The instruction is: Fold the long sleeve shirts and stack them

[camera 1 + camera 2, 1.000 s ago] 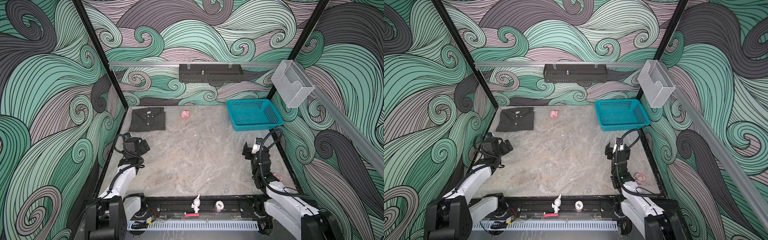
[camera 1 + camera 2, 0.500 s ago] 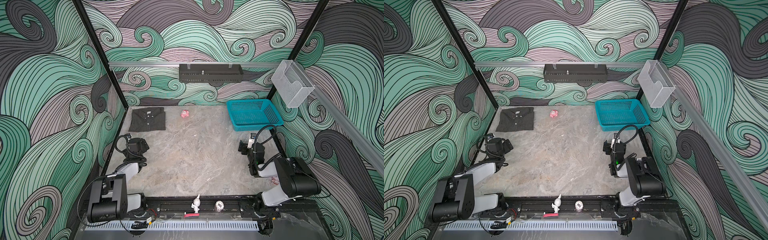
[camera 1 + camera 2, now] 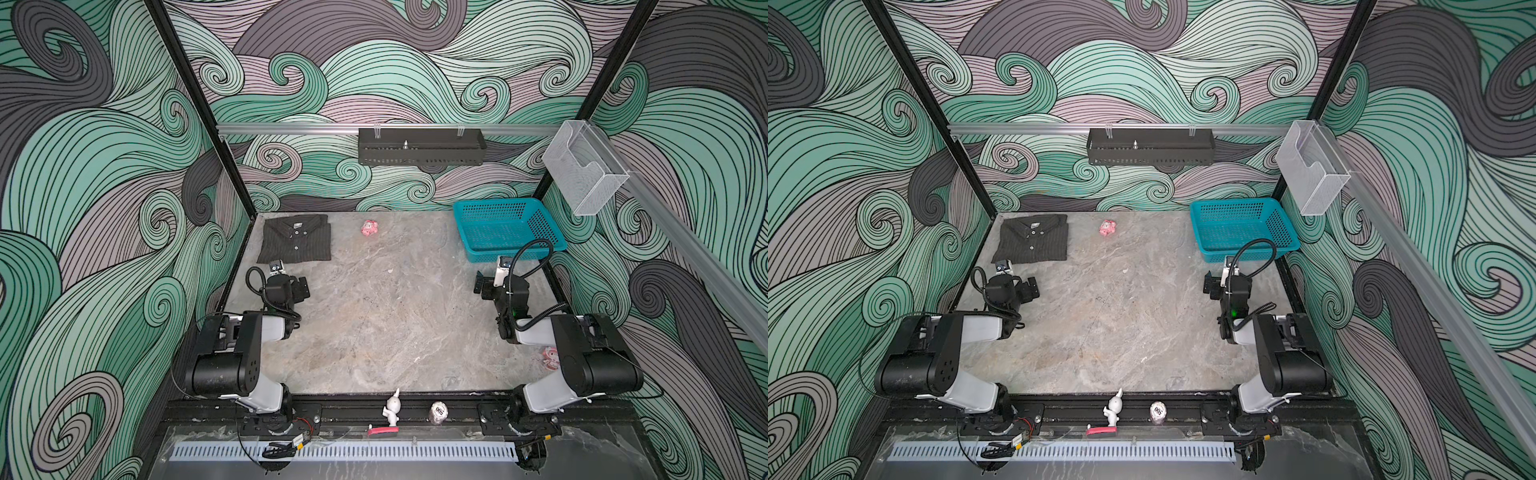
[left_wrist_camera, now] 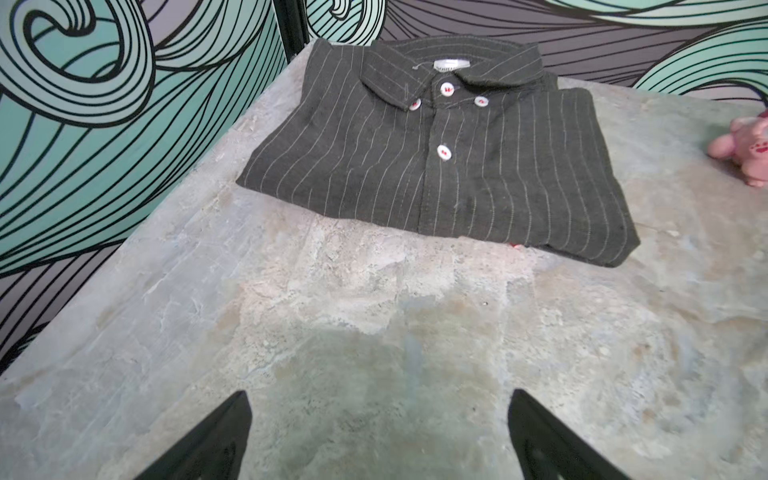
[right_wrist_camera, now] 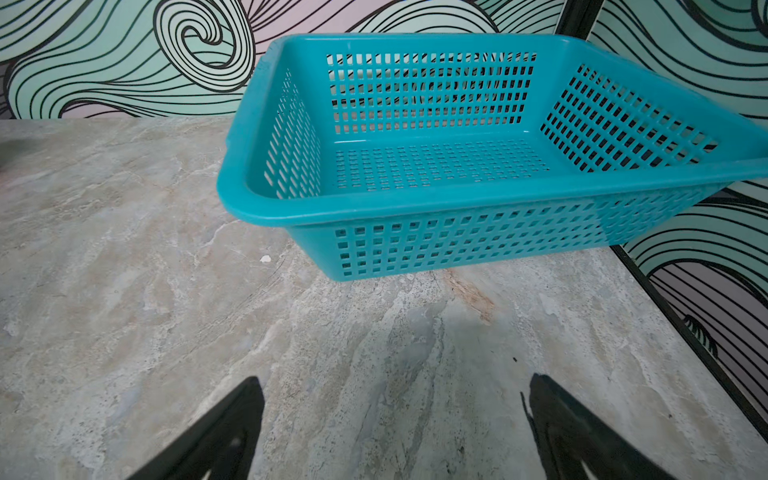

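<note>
One long sleeve shirt, dark charcoal with pale pinstripes and light buttons, lies folded flat with its collar up at the table's back left corner. My left gripper hovers just in front of it, apart from it. In the left wrist view the shirt lies ahead of the open, empty left gripper. My right gripper stands on the right side, in front of the basket. In the right wrist view the right gripper is open over bare table.
A teal mesh basket sits empty at the back right. A small pink toy lies beside the shirt. Another pink item lies by the right arm. A white figurine and a small can stand on the front rail.
Both arms have folded back, their elbows now raised over the front corners. The grippers stay close to where they were. The shirt has not moved.
</note>
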Controlling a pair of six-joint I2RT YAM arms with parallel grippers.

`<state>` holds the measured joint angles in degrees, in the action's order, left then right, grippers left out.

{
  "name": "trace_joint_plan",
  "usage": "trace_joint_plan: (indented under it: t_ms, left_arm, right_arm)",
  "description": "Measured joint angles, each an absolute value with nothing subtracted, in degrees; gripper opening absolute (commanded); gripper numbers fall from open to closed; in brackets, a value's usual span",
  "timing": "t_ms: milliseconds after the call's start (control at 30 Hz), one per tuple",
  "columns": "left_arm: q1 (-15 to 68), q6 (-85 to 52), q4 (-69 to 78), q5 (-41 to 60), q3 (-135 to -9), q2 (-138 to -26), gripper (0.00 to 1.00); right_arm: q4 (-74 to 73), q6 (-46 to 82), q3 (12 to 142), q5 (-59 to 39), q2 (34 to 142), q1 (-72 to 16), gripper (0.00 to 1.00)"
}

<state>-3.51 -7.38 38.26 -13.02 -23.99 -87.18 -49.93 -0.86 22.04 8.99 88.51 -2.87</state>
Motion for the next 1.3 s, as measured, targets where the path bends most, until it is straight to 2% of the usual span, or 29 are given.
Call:
trace_joint_plan:
  t_ms: [1300]
  left_arm:
    - [-3.29,-6.61,38.63,-13.04,-24.03,-87.18,0.99]
  right_arm:
    - [-48.97,-0.86,22.04,8.97,88.51,-2.87,0.99]
